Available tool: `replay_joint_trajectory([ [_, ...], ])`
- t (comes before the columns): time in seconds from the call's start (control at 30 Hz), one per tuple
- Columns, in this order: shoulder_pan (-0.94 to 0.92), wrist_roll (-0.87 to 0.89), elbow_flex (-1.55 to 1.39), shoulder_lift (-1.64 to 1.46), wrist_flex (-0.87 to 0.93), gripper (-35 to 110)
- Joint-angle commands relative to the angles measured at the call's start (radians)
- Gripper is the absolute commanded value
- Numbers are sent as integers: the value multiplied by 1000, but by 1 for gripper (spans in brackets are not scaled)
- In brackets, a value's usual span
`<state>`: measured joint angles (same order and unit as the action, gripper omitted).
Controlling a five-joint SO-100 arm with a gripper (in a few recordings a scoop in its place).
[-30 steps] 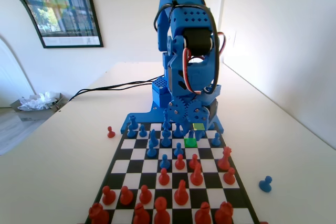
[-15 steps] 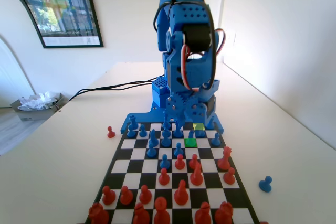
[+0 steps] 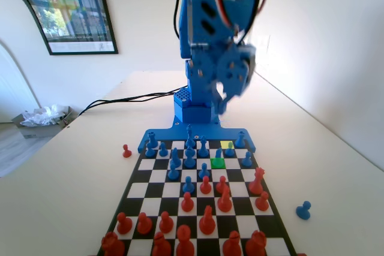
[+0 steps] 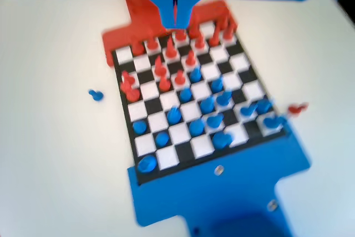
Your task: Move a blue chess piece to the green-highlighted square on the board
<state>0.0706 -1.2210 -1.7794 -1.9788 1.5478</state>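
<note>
Fixed view: blue arm raised above the far edge of the board (image 3: 157, 173), gripper (image 3: 221, 101) hanging in the air well clear of the pieces; motion blur on it. Wrist view: the two jaws meet at the top edge with no visible gap and nothing between them, gripper (image 4: 175, 18) reads as closed and empty. Green-highlighted square (image 3: 218, 163) lies in the third row from the board's far edge, right of centre in the fixed view. A small blue chess piece (image 3: 218, 153) stands at that square's far edge; cannot tell whether its base rests on the green cell or on the cell behind. Paler yellow-green square (image 3: 226, 145) sits two rows farther back, just right of it. Other blue pieces crowd the far rows, red pieces the near rows. One blue pawn (image 3: 303, 210) stands off the board on the desk near the right near corner; one red pawn (image 3: 126, 151) stands off the left far corner.
</note>
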Motion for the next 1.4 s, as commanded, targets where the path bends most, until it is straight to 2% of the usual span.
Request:
replay_joint_trajectory([
  [0.0,-21,-137,161,-147,118,1],
  [0.3,-71,-417,255,-291,290,1],
  [0.57,-61,-555,61,-541,290,1],
  [0.7,-41,-572,-86,-690,282,1],
  [1.07,-32,-545,-376,-894,91,1],
  [1.37,-38,-535,-396,-988,46,1],
])
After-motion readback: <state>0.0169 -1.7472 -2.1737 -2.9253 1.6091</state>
